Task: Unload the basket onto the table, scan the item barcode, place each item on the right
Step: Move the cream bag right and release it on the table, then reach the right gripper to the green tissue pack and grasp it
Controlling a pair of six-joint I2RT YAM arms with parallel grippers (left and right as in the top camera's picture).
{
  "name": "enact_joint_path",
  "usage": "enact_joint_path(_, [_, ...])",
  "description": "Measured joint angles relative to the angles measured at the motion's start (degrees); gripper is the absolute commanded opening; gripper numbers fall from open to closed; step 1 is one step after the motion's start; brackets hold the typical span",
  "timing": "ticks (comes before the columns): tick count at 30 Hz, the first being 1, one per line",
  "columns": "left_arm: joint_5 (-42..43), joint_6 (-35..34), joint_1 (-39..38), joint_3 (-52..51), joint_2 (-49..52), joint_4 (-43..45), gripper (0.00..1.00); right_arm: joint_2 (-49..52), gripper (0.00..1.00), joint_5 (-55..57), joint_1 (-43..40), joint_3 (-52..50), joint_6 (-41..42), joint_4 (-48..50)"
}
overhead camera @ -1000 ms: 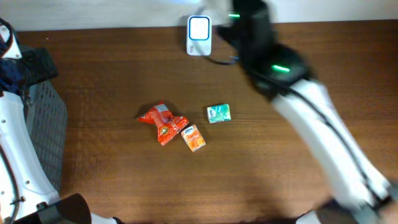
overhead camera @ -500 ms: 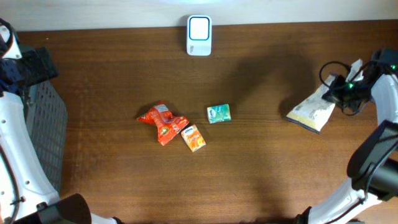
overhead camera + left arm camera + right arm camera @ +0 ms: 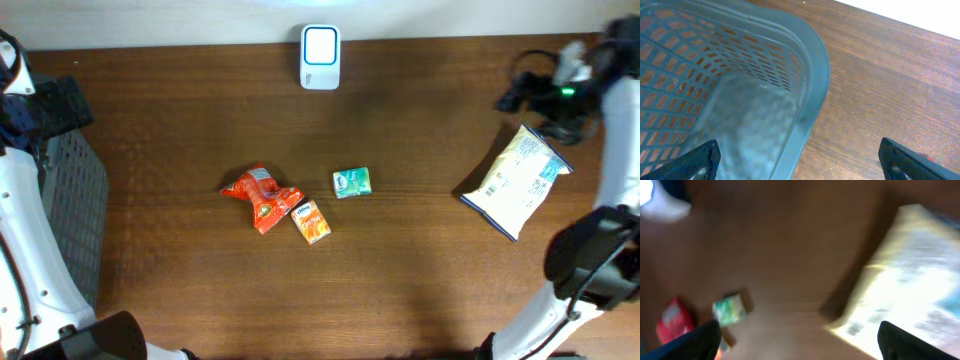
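Pouch [image 3: 517, 182], pale yellow, printed, lies flat; right gripper [image 3: 800, 345] and left gripper [image 3: 800, 160] gape wide.

The pale yellow-and-white bag [image 3: 518, 180] lies flat on the table [image 3: 180, 120] over on the right side, turned on a diagonal, its printed panel facing up (the print is too small to read). The white scanner [image 3: 320, 57] sits at the far edge, near the middle, with its light square window facing up. Mid-table, a crumpled red packet [image 3: 258, 195] touches a small orange packet [image 3: 312, 221], and a green packet [image 3: 351, 182] lies just beside them, apart.
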State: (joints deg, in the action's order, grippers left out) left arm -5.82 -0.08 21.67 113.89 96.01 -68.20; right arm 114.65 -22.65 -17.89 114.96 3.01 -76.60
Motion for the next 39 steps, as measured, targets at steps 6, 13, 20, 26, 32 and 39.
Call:
enact_joint_path(6, [0.0,0.0,0.0,0.0,0.0,0.0,0.99,1.8,0.81,0.0,23.5,-2.8,-16.3,0.2])
enact_joint_path(13, [0.0,0.0,0.0,0.0,0.0,0.0,0.99,6.2,0.73,5.1,41.5,-10.0,-20.8,0.3])
enact_joint_path(20, [0.0,0.0,0.0,0.0,0.0,0.0,0.99,7.3,0.73,5.9,49.2,-24.9,-21.1,12.4])
enact_joint_path(26, [0.0,0.0,0.0,0.0,0.0,0.0,0.99,7.4,0.74,6.4,47.6,-26.3,-20.9,22.2])
enact_joint_path(32, [0.0,0.0,0.0,0.0,0.0,0.0,0.99,7.5,0.70,8.5,38.0,-26.4,-6.2,35.7])
enact_joint_path(39, [0.0,0.0,0.0,0.0,0.0,-0.1,0.99,7.2,0.77,2.0,33.0,-14.4,1.7,23.3])
